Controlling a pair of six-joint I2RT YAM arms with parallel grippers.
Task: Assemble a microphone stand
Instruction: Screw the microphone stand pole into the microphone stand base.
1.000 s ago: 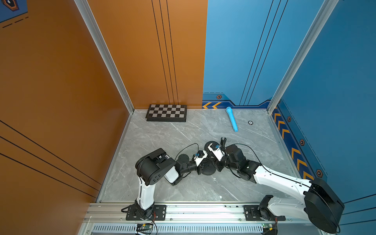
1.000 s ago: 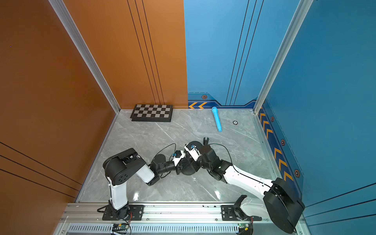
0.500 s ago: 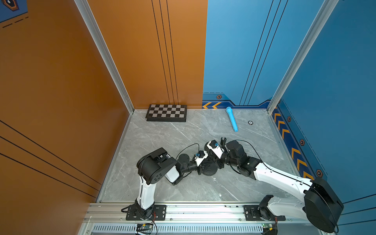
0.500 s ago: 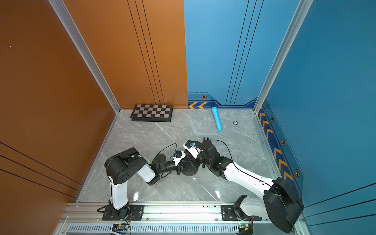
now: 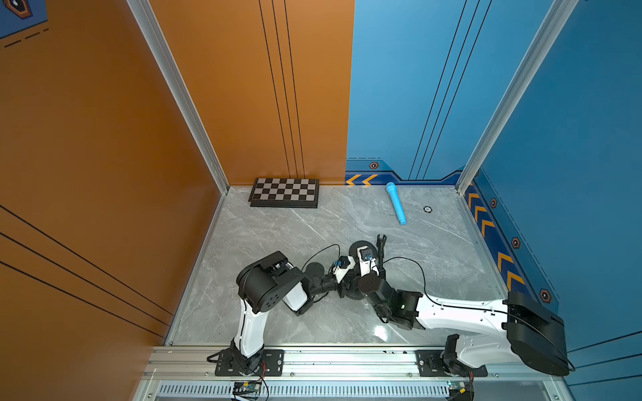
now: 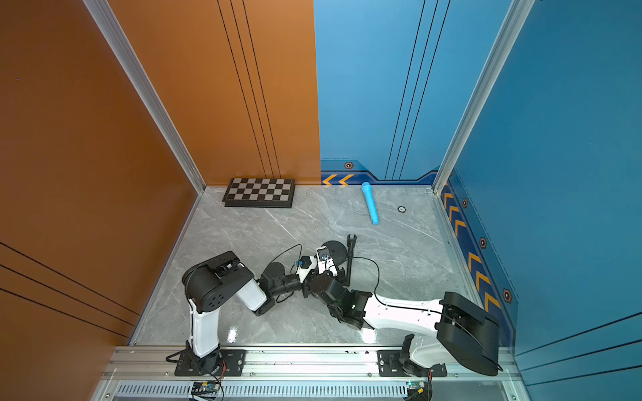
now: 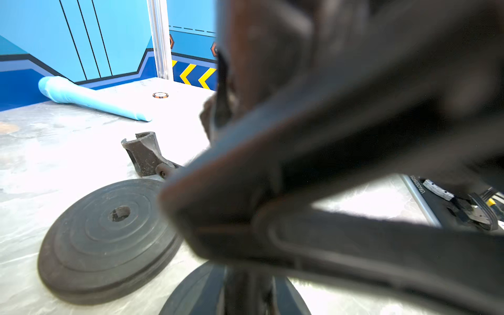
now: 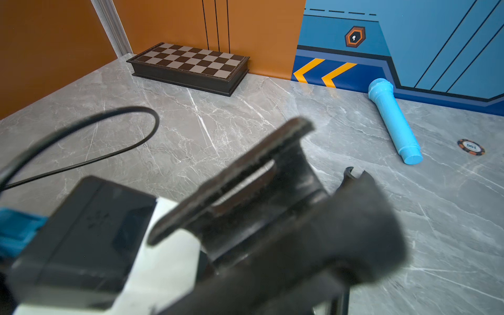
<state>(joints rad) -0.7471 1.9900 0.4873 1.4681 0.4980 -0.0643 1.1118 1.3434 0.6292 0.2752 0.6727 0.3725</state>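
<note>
Left gripper (image 5: pixel 348 285) is pressing its jaws together near the stand pole (image 5: pixel 381 250). Right gripper (image 5: pixel 371 268) is hovering alongside; its jaw state cannot be told.

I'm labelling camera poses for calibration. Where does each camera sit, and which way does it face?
Both top views: high above the front rail, looking down on the table; left arm and right arm show whole.
Left wrist: low on the left arm, facing the blue microphone and a base disc; right tool fills the foreground.
Right wrist: on the right arm, facing the chessboard; right tool shows.
Shared: both wrist views catch the microphone and poker chip.
</note>
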